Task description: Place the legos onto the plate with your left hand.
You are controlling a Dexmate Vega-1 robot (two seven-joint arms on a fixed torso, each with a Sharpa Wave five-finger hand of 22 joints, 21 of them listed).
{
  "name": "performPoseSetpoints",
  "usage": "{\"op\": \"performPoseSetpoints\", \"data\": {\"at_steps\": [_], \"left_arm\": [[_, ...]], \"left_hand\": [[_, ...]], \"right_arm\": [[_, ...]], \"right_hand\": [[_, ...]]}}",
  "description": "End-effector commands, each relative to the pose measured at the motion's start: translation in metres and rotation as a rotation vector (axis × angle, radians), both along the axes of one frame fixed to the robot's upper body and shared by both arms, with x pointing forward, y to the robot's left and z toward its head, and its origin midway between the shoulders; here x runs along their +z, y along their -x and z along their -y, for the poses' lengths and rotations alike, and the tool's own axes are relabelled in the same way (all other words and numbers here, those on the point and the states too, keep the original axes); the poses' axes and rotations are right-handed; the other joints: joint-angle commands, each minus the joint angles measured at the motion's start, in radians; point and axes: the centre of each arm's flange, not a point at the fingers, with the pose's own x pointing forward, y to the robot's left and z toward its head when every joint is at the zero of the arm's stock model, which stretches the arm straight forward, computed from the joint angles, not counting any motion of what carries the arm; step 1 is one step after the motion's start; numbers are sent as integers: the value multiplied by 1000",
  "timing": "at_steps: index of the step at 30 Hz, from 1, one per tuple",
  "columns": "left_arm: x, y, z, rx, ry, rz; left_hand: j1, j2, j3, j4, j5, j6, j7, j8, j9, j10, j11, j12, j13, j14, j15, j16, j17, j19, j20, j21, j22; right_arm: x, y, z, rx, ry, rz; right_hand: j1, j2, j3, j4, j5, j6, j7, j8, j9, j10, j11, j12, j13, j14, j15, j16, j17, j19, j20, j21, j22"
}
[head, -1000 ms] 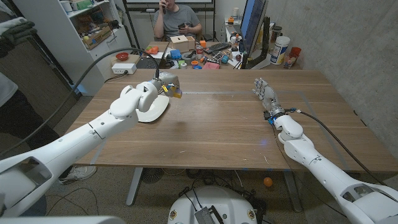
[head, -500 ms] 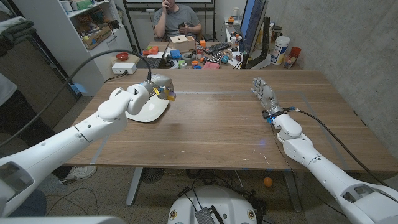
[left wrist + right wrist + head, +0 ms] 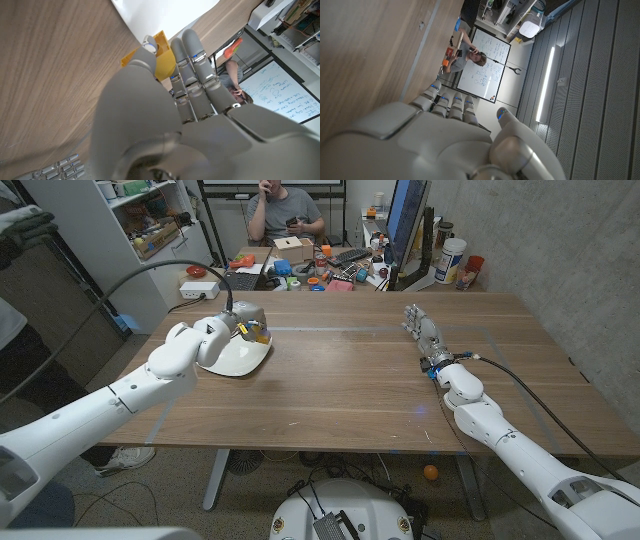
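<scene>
While your left hand (image 3: pixel 232 326) hovers over the white round plate (image 3: pixel 243 358), fingers pinching the yellow plastic lego brick (image 3: pixel 159 55), lower it closer before you spread them gently

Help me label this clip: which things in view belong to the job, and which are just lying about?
Job: left hand holding the yellow lego; white plate.
Lying about: right hand; clutter behind the table; seated person.
</scene>
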Motion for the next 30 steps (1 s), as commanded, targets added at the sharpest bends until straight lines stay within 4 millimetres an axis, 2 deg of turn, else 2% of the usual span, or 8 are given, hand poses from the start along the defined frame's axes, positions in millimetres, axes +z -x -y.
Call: {"op": "performPoseSetpoints", "data": {"at_steps": [1,10,19,30], "left_arm": [[-5,1,-24,76,28,-12],[-6,2,-42,0,2,-41],[-8,9,-63,-56,-13,-29],[-11,4,-85,-15,-20,-14]], "left_hand": [[89,113,29,18,6,85,63,-2,5,147,-130,9,131,42,-115,-3,1,6,-84,9,0],[83,112,32,18,6,88,61,-4,5,149,-130,8,134,47,-121,-11,-4,5,-86,14,-2],[73,108,37,18,5,96,47,-5,5,156,-145,1,126,56,-130,-30,-15,1,-88,22,-4],[64,102,39,17,4,108,40,-3,5,167,-151,-2,121,64,-132,-44,-23,-3,-89,28,-5]], "right_arm": [[4,-1,-6,7,15,1],[6,-3,-9,6,21,0],[8,-4,-11,4,25,-3],[9,-8,-16,10,32,-6]], "right_hand": [[-9,2,-2,3,5,2,-3,1,2,0,-6,0,4,-2,1,0,3,-2,1,6,4],[-9,2,-3,3,5,2,-3,1,2,-2,-5,0,4,-2,2,0,3,-5,1,5,4],[-10,1,-4,3,5,1,-4,1,2,-1,-6,0,4,-3,1,0,3,-8,0,4,4],[-10,1,-4,3,5,1,-4,1,2,0,-5,1,4,-3,3,0,3,-10,1,4,4]]}}
